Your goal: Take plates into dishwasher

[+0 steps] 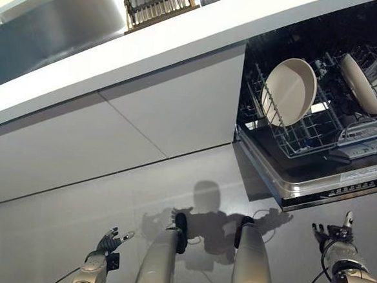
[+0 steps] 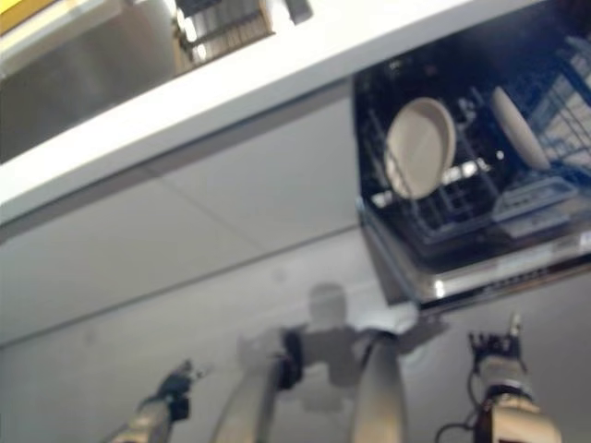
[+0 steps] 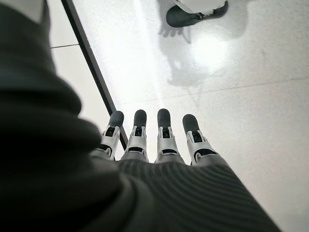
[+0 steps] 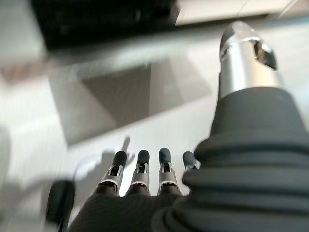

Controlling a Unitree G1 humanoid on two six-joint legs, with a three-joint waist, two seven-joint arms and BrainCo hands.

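Two beige plates stand on edge in the wire rack (image 1: 305,133) of the open dishwasher at the right: one plate (image 1: 289,91) at the rack's left, another plate (image 1: 359,83) farther right. My left hand (image 1: 108,242) hangs low at the lower left, fingers (image 3: 139,131) straight, holding nothing. My right hand (image 1: 332,237) hangs low at the lower right, below the dishwasher's front edge, fingers (image 4: 141,166) straight and empty.
A white counter (image 1: 203,29) runs across the top with a steel sink (image 1: 48,21) at the left and a dish drainer (image 1: 159,3) beside it. White cabinet fronts (image 1: 145,112) stand below. The dishwasher's pulled-out front (image 1: 338,181) juts toward me at the right.
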